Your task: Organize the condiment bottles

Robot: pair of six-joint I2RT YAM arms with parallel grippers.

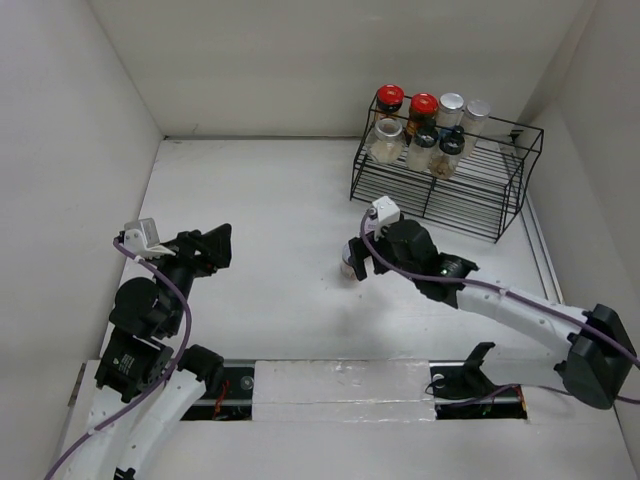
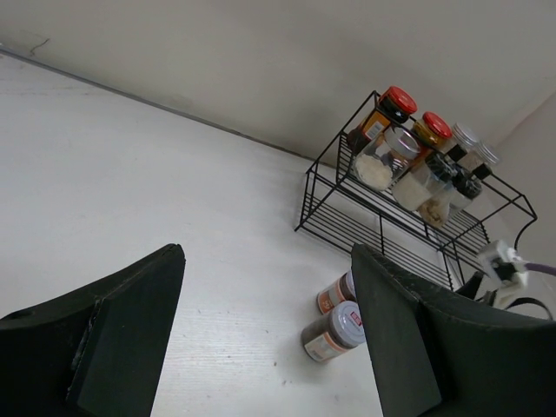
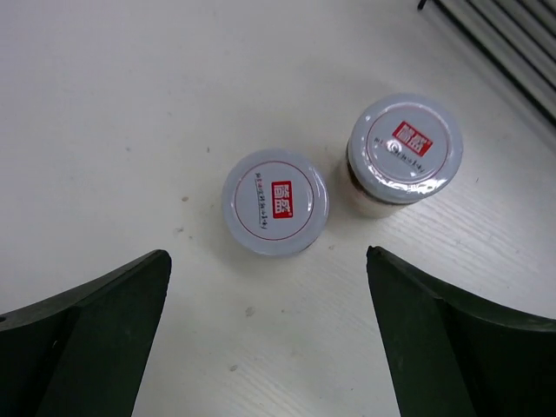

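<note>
Two brown-filled condiment bottles with grey labelled lids stand close together on the table. My right gripper (image 3: 269, 334) is open and hovers right above them: one bottle (image 3: 275, 201) just ahead of the jaws, the other (image 3: 406, 148) to its right. From above parts of both show beside my right gripper (image 1: 358, 262). Both also show in the left wrist view (image 2: 334, 333) (image 2: 335, 294). Several other bottles stand on the rack's top tier, two with red lids (image 1: 390, 97) (image 1: 423, 103). My left gripper (image 1: 218, 246) is open and empty, far left of them (image 2: 261, 343).
The black wire rack (image 1: 470, 195) stands at the back right against the wall, and shows in the left wrist view (image 2: 382, 230); its lower tier holds nothing. White walls enclose the table on the left, back and right. A metal strip (image 1: 545, 260) runs along the right edge.
</note>
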